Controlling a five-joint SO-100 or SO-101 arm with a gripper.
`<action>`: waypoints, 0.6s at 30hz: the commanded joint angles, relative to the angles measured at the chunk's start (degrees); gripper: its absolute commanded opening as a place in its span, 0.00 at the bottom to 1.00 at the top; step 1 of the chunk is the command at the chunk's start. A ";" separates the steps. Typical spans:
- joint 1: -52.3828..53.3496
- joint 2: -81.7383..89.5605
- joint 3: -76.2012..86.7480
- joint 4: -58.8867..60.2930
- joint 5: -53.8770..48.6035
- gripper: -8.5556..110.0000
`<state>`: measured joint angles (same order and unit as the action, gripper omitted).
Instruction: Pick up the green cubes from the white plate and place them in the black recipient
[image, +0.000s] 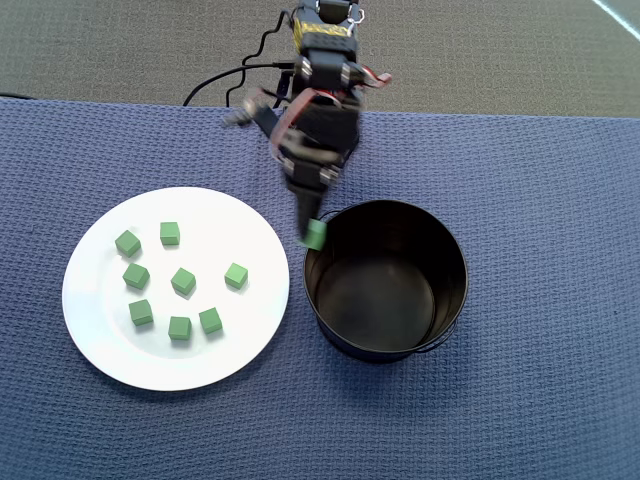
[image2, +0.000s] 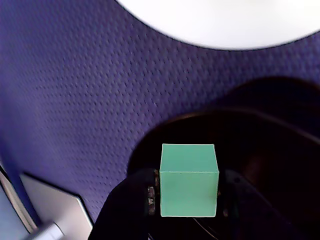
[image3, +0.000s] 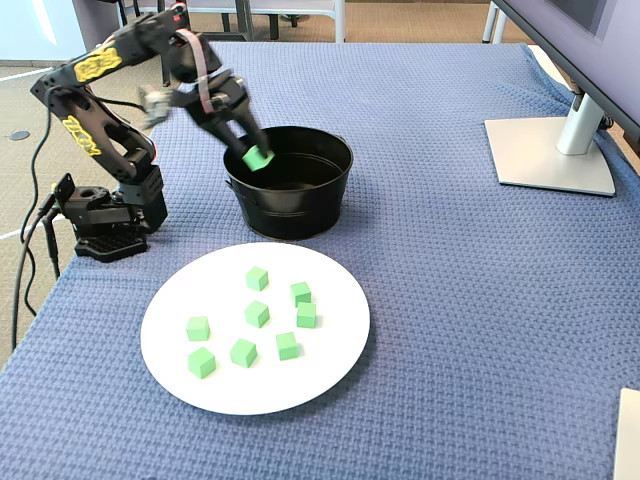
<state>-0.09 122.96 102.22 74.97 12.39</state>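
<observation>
Above the rim of the black recipient, on the side nearest the white plate, one green cube is held clamped between the fingers of the gripper; in the wrist view the cube is seen pinched on two sides; eight green cubes are left on the plate, which lies just beside the recipient on the blue-covered desk.

We see the worktop covered by a blue textured cloth. Resting directly on the cloth are the plate, the pot just behind it, the arm base at left, and a monitor stand at far right, well apart from them.
</observation>
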 joint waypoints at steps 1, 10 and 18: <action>-7.73 -7.73 -5.01 -2.55 2.29 0.07; -11.78 -13.18 5.54 -10.37 0.18 0.07; -11.25 -9.84 6.15 -7.82 -5.89 0.44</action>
<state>-11.87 109.60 108.90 66.62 7.73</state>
